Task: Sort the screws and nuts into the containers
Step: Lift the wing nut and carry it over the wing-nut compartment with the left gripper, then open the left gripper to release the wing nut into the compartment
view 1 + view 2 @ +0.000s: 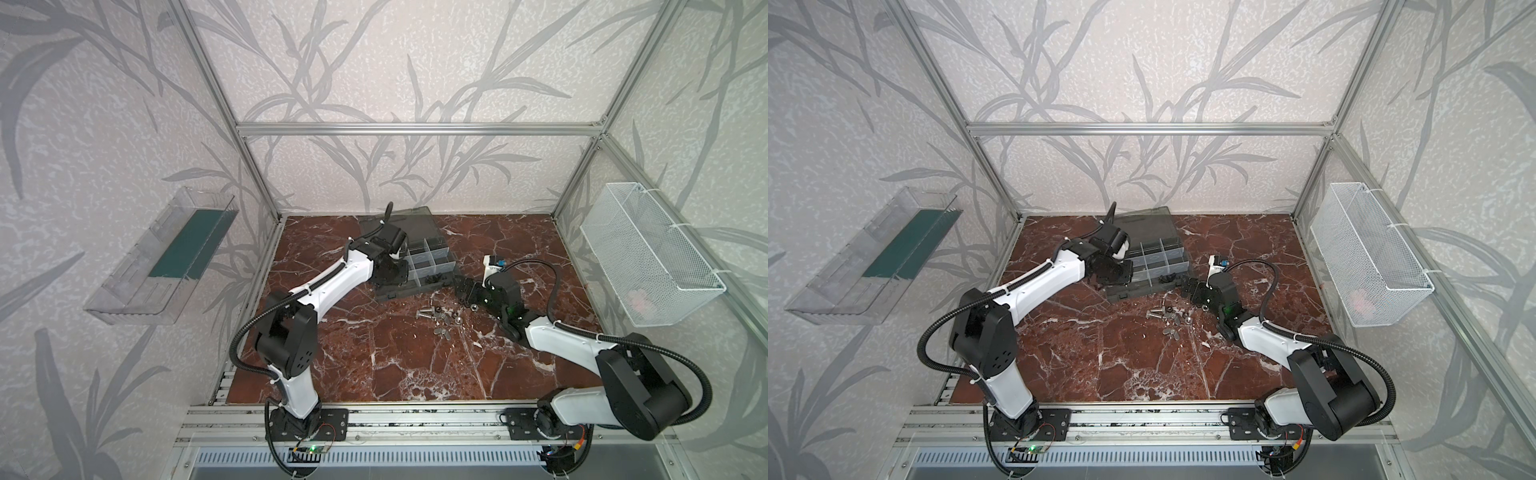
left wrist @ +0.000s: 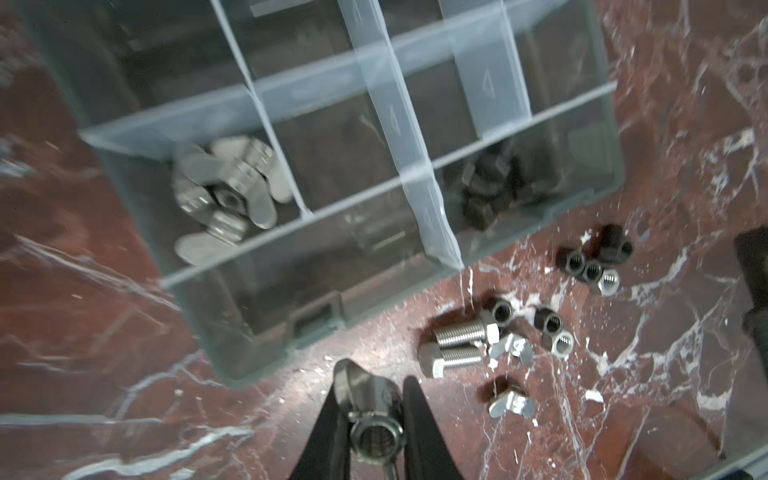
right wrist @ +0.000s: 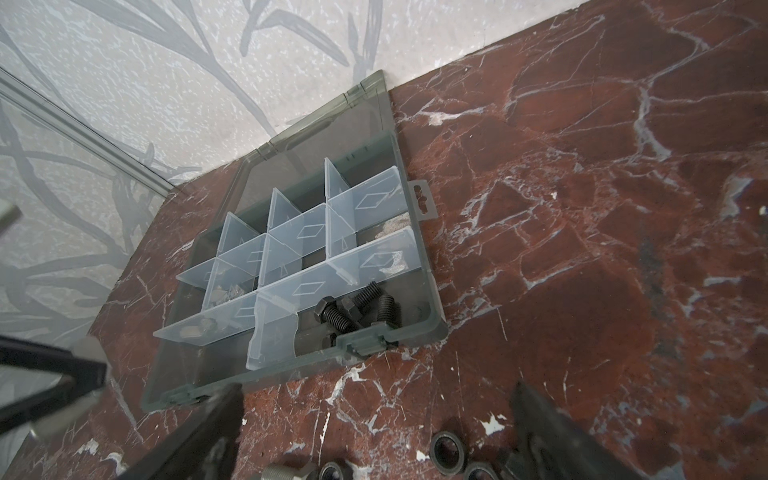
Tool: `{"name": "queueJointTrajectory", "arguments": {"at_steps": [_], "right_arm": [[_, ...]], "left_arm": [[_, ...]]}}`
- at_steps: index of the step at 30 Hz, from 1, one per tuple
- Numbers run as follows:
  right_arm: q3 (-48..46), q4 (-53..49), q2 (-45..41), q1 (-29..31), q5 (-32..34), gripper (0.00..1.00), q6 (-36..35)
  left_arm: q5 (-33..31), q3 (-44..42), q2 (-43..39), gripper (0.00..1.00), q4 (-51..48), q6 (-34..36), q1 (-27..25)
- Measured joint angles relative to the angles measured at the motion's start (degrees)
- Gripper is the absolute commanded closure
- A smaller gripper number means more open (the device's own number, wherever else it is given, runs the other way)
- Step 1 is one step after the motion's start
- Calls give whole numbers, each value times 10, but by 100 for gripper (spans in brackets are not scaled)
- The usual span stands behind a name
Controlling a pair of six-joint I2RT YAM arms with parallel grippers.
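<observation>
between the left fingers (image 2: pixel 420 428), a wing nut (image 2: pixel 374 432), partly cut off

Robotics lab test cell, tabletop type. Enclosure: bare aluminium extrusion frame (image 1: pixel 415 129) carrying leaf-patterned wall panels (image 1: pixel 374 62) on three sides. Work surface: red marble-look tabletop (image 1: pixel 415 365). Fixtures: left arm (image 1: pixel 328 286) and right arm (image 1: pixel 561 340), white and black with corrugated cable hoses, both based on a slotted mounting rail (image 1: pixel 415 419) at the near edge; exposed wiring and a lit circuit board (image 1: pixel 309 449); slotted cable duct (image 1: pixel 415 457). Wall fittings: clear plastic tray (image 1: pixel 137 274), white wire-mesh basket (image 1: pixel 648 257).
</observation>
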Motion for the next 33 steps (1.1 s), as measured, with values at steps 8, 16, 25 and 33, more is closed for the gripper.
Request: {"name": "queueJointTrajectory", "arguments": {"at_steps": [8, 16, 25, 33], "right_arm": [[0, 0, 0, -2, 0, 1, 0], [0, 0, 0, -2, 0, 1, 0], [0, 6, 10, -2, -7, 1, 2], [0, 9, 22, -2, -15, 1, 3]], "left_arm": [[2, 129, 65, 81, -42, 40, 70], [33, 147, 175, 81, -35, 43, 80], [55, 147, 199, 77, -26, 45, 83], [77, 147, 207, 70, -14, 46, 83]]}}
